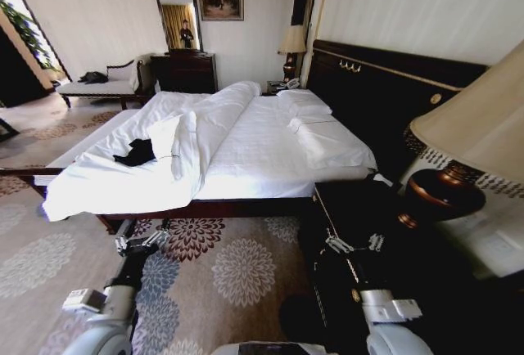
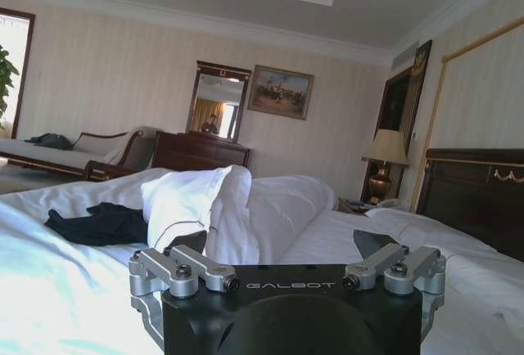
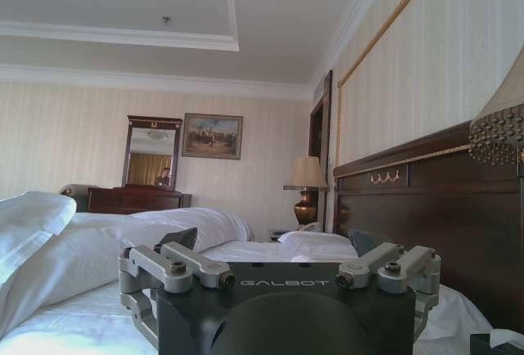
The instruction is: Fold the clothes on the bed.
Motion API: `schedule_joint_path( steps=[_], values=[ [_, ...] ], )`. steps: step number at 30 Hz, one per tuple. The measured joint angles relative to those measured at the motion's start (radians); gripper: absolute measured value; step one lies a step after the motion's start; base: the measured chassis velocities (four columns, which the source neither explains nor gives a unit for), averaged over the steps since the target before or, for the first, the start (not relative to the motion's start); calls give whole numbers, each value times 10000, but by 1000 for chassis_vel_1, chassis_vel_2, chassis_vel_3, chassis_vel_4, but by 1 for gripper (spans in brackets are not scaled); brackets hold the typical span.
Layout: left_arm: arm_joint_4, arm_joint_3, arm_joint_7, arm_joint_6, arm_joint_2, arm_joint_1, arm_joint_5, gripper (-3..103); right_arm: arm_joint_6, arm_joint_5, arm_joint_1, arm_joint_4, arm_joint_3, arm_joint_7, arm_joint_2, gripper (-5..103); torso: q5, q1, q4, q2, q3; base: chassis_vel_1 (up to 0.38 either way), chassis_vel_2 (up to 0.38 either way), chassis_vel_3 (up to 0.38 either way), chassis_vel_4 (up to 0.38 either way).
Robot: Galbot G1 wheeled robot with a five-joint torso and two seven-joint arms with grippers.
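The clothes [image 1: 135, 153], a crumpled black garment, lie on the white bed [image 1: 270, 155] near its foot on the left side, next to the bunched duvet [image 1: 196, 126]. My left gripper [image 1: 141, 243] hangs open over the carpet in front of the bed frame, short of the clothes [image 2: 94, 224]. In the left wrist view the left gripper [image 2: 282, 244] holds nothing, and the clothes lie well beyond it. My right gripper [image 1: 354, 244] is open beside the nightstand and shows as the right gripper [image 3: 274, 240] facing the pillows [image 3: 315, 244].
A dark nightstand [image 1: 360, 204] with a large lamp [image 1: 471, 134] stands close to my right arm. A dark headboard [image 1: 385, 85] runs along the right wall. A dresser [image 1: 184, 73] and a bench [image 1: 98, 87] stand at the far wall. Patterned carpet [image 1: 237, 269] lies before me.
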State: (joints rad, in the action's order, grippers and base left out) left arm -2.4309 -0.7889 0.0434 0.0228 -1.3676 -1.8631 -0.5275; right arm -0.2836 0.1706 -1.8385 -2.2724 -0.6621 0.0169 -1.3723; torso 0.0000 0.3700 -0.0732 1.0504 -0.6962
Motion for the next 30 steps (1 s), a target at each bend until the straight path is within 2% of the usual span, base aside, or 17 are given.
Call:
schedule_joint_path(
  steps=[17, 25, 26, 28, 29, 30],
  values=[
    [-48, -14, -28, -166, -8, -42, -29, 100, -35, -54, -23, -19, 12, -8, -14, 100, 0, 0, 0, 0, 0, -96, 96, 102, -99],
    [-1, -80, -52, -45, 199, 70, -188, 100, -38, -11, 7, 23, -8, -9, 92, 100, -1, 0, 0, 0, 0, -104, 97, 103, -95],
    [68, -178, -79, 58, 547, 207, -395, 100, -36, 60, 28, 48, -69, -6, 235, 100, -2, 1, 1, 0, 0, -109, 98, 121, -100],
    [99, -233, -86, 88, 705, 265, -485, 100, -35, 96, 35, 66, -108, -2, 302, 100, -1, 0, 1, 0, 0, -109, 104, 112, -100],
    [200, -422, -90, 174, 1237, 411, -797, 100, -26, 233, 50, 114, -268, 19, 559, 100, 0, 0, -1, 0, 0, -115, 113, 106, -119],
    [231, -497, -90, 211, 1476, 450, -945, 100, -23, 310, 51, 140, -355, 35, 700, 100, 0, 0, -1, 0, 0, -131, 113, 106, -97]
  ],
)
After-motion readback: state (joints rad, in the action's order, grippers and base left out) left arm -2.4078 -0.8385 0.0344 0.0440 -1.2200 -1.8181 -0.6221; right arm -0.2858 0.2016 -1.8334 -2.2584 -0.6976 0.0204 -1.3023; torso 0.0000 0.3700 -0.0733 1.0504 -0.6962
